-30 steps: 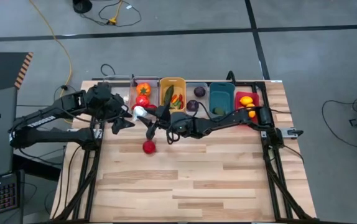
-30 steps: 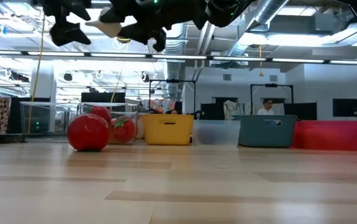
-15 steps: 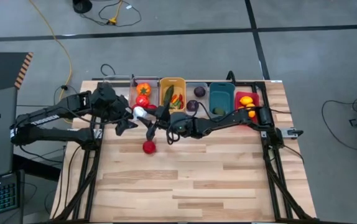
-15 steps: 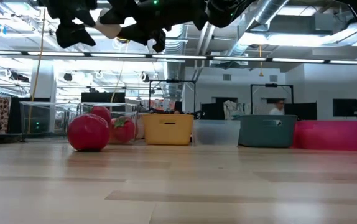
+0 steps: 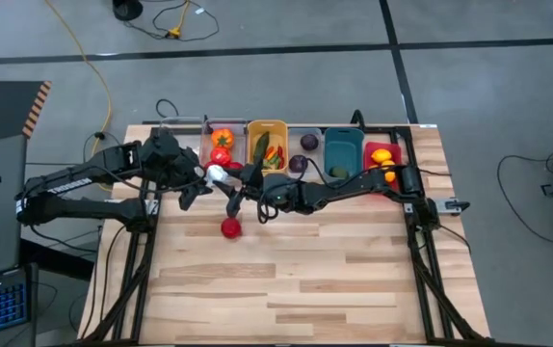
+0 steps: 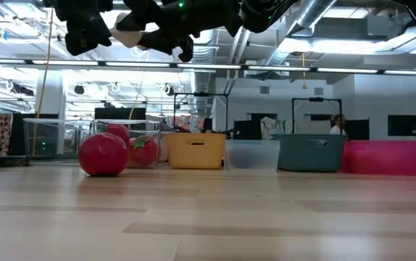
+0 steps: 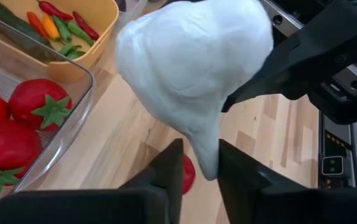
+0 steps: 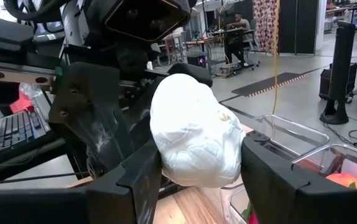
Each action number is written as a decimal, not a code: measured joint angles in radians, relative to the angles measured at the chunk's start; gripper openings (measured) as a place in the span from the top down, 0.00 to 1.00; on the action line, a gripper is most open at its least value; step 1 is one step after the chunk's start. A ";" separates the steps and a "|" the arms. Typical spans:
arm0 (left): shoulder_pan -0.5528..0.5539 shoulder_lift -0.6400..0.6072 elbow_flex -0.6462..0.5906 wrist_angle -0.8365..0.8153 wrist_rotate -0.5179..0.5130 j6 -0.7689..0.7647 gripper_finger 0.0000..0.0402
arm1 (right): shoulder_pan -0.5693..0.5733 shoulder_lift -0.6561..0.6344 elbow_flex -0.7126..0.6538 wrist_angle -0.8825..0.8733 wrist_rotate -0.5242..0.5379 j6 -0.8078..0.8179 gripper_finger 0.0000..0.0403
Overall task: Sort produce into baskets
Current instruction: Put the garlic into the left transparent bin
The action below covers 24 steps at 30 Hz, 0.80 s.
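Note:
A white garlic (image 7: 191, 68) hangs in the air between both grippers, in front of the baskets. My right gripper (image 8: 197, 180) is shut on its bulb. My left gripper (image 7: 204, 174) has come from the table's left and is shut on its pointed tip. In the high view the garlic (image 5: 217, 174) sits between my left gripper (image 5: 199, 183) and my right gripper (image 5: 230, 185). A red tomato (image 5: 230, 227) lies on the table just nearer than them. My left gripper pinches the garlic's narrow pointed tip (image 7: 207, 155) between its two fingers, coming slanted down from the table's left. The garlic is lifted clear of the table. My right gripper pinches the garlic's round bulb (image 8: 194, 137) between its two fingers (image 8: 142, 177), coming from the table's right, clear of the table.
Along the far edge stands a row of baskets: a clear one with red tomatoes (image 5: 221, 145), an orange-yellow one with chilies and green pieces (image 5: 268, 145), a clear one with purple balls (image 5: 303, 152), a teal one (image 5: 343, 152) and a red one with citrus (image 5: 382, 157).
My left gripper has shut on the garlic's pointed tip. My right gripper has kept the garlic still in the air.

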<state>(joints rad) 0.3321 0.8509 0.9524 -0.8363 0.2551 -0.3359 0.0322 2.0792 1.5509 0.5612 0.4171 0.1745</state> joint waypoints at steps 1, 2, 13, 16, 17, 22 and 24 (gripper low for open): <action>0.000 0.000 0.000 0.001 0.002 0.000 0.83 | 0.000 0.000 0.000 0.000 0.000 0.000 0.44; 0.000 0.000 0.000 0.000 0.003 0.000 0.86 | 0.000 0.000 0.000 -0.001 0.000 0.000 0.44; 0.000 0.000 0.000 -0.001 0.006 -0.002 0.99 | 0.000 0.000 0.000 -0.003 0.000 0.001 0.44; 0.000 0.000 0.000 -0.002 0.006 -0.002 0.99 | -0.002 0.000 0.000 -0.010 -0.003 0.008 0.44; 0.000 0.000 0.000 -0.003 0.006 -0.002 0.99 | -0.002 0.000 0.000 -0.012 -0.011 0.009 0.44; 0.000 0.000 0.000 -0.007 0.008 -0.002 0.99 | -0.003 0.000 0.000 -0.014 -0.040 0.010 0.44; 0.000 0.000 0.000 -0.007 0.008 -0.002 0.99 | -0.004 0.000 0.000 -0.014 -0.041 0.010 0.44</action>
<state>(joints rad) 0.3321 0.8509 0.9524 -0.8429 0.2626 -0.3374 0.0285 2.0794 1.5509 0.5468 0.3762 0.1848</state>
